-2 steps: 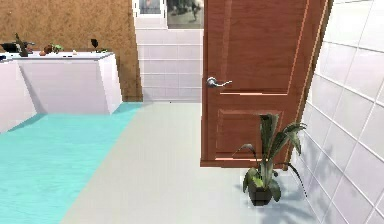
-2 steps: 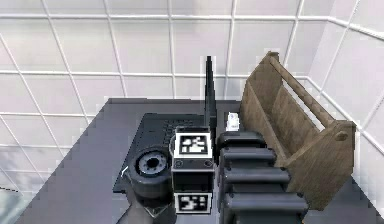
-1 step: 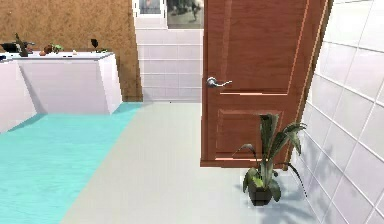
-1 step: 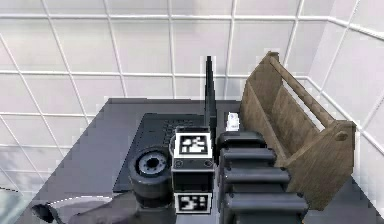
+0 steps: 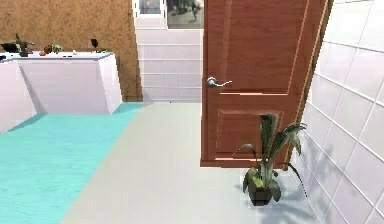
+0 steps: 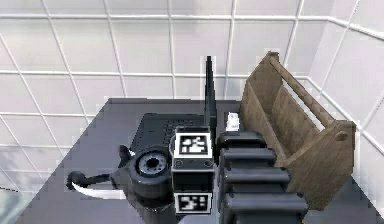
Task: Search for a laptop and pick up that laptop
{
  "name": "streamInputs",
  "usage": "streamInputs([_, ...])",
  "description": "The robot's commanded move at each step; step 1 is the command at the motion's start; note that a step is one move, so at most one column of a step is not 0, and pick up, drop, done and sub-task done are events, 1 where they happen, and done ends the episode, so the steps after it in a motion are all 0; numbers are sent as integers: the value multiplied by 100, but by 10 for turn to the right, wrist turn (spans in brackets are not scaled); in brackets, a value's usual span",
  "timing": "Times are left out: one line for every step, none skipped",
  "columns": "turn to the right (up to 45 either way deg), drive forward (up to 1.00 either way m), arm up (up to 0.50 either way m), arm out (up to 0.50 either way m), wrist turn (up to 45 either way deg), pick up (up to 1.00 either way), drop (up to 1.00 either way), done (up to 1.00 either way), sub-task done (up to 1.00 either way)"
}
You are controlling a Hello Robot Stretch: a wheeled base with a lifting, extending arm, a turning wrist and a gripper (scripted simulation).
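On a dark tabletop (image 6: 110,125) against a white tiled wall lies a dark laptop (image 6: 163,128); its thin screen (image 6: 209,92) stands upright, seen edge-on. My arm (image 6: 250,185) rises from the bottom edge of the arm side view, with two white marker squares (image 6: 194,145) at its end. Left of them is the gripper (image 6: 118,172), its dark round body just in front of the laptop's base. I cannot tell whether it holds anything.
A slatted wooden crate (image 6: 295,120) with a handle stands on the table right of the laptop. In the forward view a brown door (image 5: 262,80) is close ahead. A potted plant (image 5: 268,160) stands by the tiled wall, with a white counter (image 5: 65,80) and teal floor (image 5: 50,160) at the left.
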Motion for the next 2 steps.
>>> streamInputs([0,0,0,0,420,0,0,0,0])
streamInputs([0,0,-16,0,0,0,0,0,0])
